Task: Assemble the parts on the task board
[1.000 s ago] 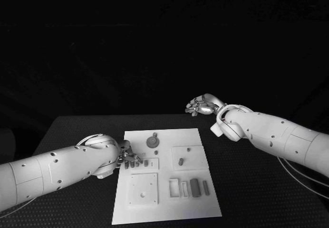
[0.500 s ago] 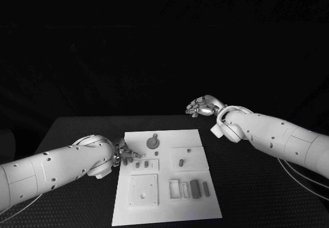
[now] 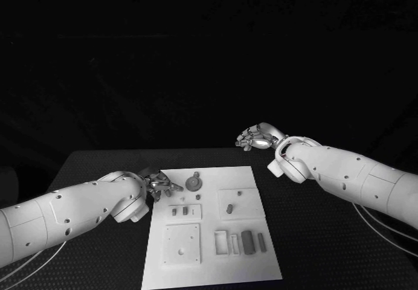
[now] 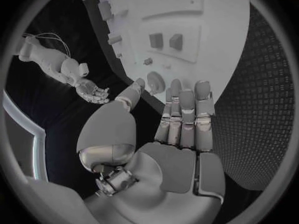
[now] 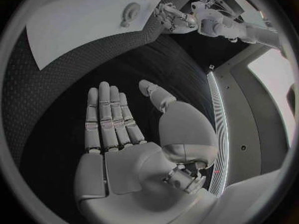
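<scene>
The board (image 3: 212,226) lies mid-table, parts (image 3: 248,238) resting in its recesses. Left hand (image 3: 159,184) hovers at the board's far-left corner, fingers straight, holding nothing. Right hand (image 3: 255,138) hangs beyond the board's far edge, palm flat, empty. Risk: a low reach nudges the board or scatters loose parts.

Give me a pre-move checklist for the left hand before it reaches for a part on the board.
1. Left hand empty, fingers straight: ok.
2. Left hand at the task board edge, near the round part: ok.
3. Right hand open, held off the board beyond its far right corner: ok.
4. Two small parts lying in their near-left panel: ok.
5. Dark bars lying beside the near right slots: ok.
6. Which part is next: cannot tell.
</scene>
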